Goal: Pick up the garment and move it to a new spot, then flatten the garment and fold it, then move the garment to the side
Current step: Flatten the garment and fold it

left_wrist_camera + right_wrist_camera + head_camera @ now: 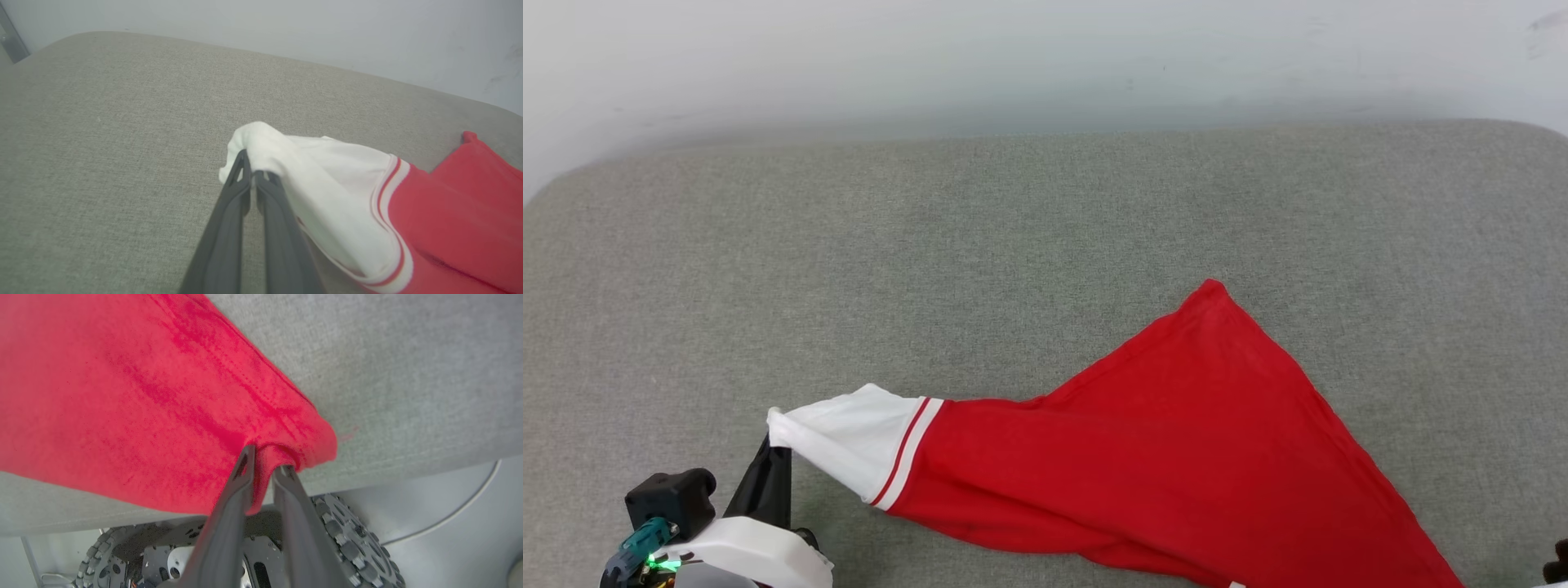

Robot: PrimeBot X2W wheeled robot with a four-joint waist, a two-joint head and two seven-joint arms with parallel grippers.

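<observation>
Red shirt (1160, 457) spread in a long wedge over the near right part of the grey padded surface (931, 245), resting on it. One red corner pointing toward the pale far wall (1013, 57); white sleeve (849, 433) with red-and-white striped trim drawn out to the left. Left gripper (250, 163) pinched tight on the sleeve's end, fingers nearly touching, white cloth bunching over the tips. Right gripper (265, 461) at a red hem corner of the shirt, by the surface's near edge, fingers narrowly apart with a fold of red cloth loose between them. Below that edge, in the right wrist view, a knobbed wheel (347, 539) on a pale floor (449, 539).
</observation>
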